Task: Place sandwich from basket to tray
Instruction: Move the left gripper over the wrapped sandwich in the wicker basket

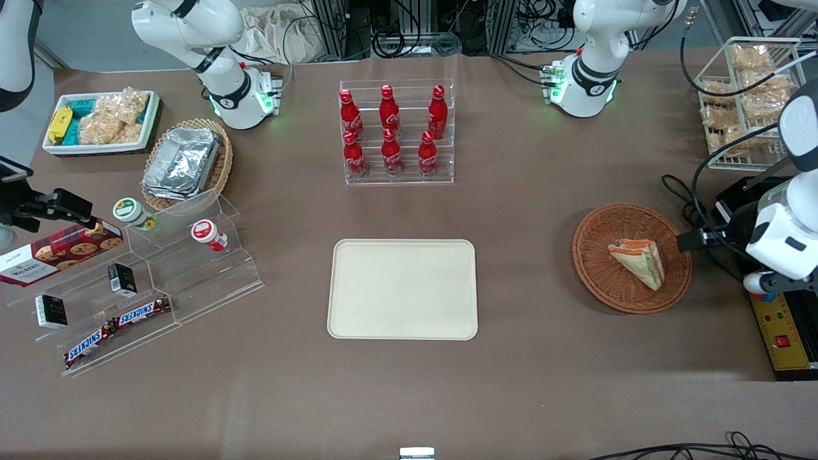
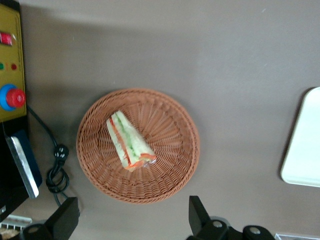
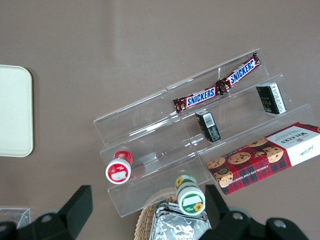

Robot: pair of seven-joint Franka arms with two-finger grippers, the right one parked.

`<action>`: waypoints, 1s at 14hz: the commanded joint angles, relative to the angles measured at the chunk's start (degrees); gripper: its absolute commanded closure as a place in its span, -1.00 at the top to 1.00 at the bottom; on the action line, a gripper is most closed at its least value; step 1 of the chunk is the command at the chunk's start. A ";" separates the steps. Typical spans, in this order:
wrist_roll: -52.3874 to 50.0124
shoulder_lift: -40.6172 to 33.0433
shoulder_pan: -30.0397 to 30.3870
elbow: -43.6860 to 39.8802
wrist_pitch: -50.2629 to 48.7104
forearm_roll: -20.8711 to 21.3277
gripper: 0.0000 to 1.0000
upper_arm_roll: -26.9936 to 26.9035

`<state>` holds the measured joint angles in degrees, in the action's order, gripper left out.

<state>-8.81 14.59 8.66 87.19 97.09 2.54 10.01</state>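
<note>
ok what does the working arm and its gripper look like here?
The left arm is glossy white with black joint bands and black cables trailing beside it. Its base glows green. The gripper, above the basket, has black, angular fingers, spread open.

A brown table point(image 1: 524, 358) carries a cream tray point(image 1: 402, 289) at its centre. The basket point(image 1: 601, 281) sits beside the tray toward the working arm's end, under the gripper point(image 2: 132, 220), whose fingers stand wide apart. A bottle rack point(image 1: 397, 131) stands farther from the camera than the tray; a clear stepped stand point(image 1: 192, 275) lies toward the parked arm's end.
</note>
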 commanded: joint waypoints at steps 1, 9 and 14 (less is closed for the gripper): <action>-0.68 -3.42 2.41 9.63 5.63 -0.08 0.97 0.10; -20.08 -3.26 6.72 29.87 29.63 -0.61 0.97 0.10; -27.23 -0.53 6.72 35.68 38.52 -0.08 0.96 0.10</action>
<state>-33.91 14.06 14.78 120.56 132.63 2.46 9.61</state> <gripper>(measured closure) 0.013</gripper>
